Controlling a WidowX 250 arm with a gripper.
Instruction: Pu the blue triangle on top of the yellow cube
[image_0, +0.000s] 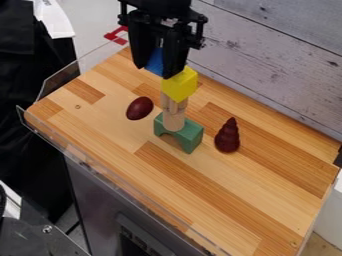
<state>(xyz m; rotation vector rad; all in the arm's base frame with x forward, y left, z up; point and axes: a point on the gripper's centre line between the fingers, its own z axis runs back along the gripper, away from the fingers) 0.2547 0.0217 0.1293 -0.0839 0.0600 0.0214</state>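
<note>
One each: triangle (155, 62), cube (180, 85), arch (190, 136), wooden column (174, 119), egg (139, 108), ridged cone (228, 139)

In the gripper (154, 71) I see the triangle (155, 61). Just below the gripper is the cube (180, 86), on the post (174, 120), which is on the arch (190, 137). Before the gripper lies the egg (139, 108); farther right, the cone (228, 137).

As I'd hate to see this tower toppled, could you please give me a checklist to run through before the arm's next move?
1. Blue triangle held between the fingers: ok.
2. Yellow cube on top of the wooden column: ok.
3. Wooden column upright on the green arch: ok.
4. Blue triangle centred above the cube: cannot tell from this angle.
5. Dark red egg and dark red cone-like piece apart from the tower: ok.
</note>
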